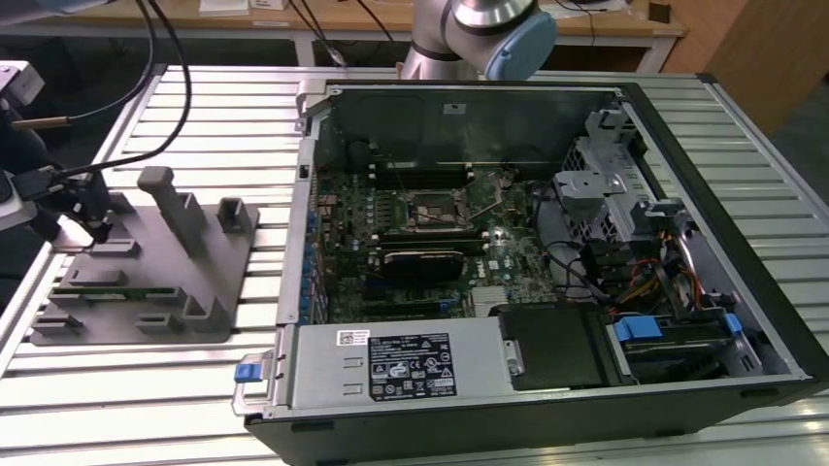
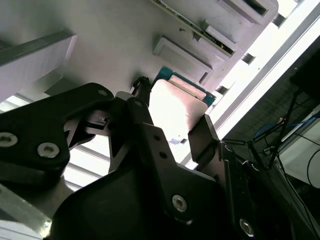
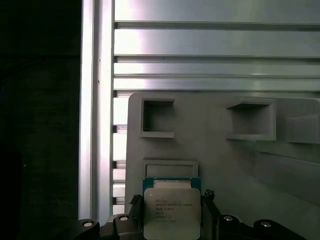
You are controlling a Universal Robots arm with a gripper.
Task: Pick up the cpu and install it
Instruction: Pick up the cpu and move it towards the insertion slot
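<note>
no words clear enough to read, tiny print lines on the cpu (image 3: 172, 210) top, black label (image 1: 412, 367) with small white print on the power box (image 1: 324, 377), white sticker (image 1: 452, 108) on the case wall (image 1: 531, 121)

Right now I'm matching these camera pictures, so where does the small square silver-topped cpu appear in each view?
Exterior view: between the gripper's fingers, at the plate's corner on the exterior view's left.
First wrist view: the small flat square silver-topped cpu lies beside a shallow rectangular pocket.
Second wrist view: cpu, glaring bright, beside that pocket.
Shared landmark: the grey plastic fixture plate with upright pegs.
</note>
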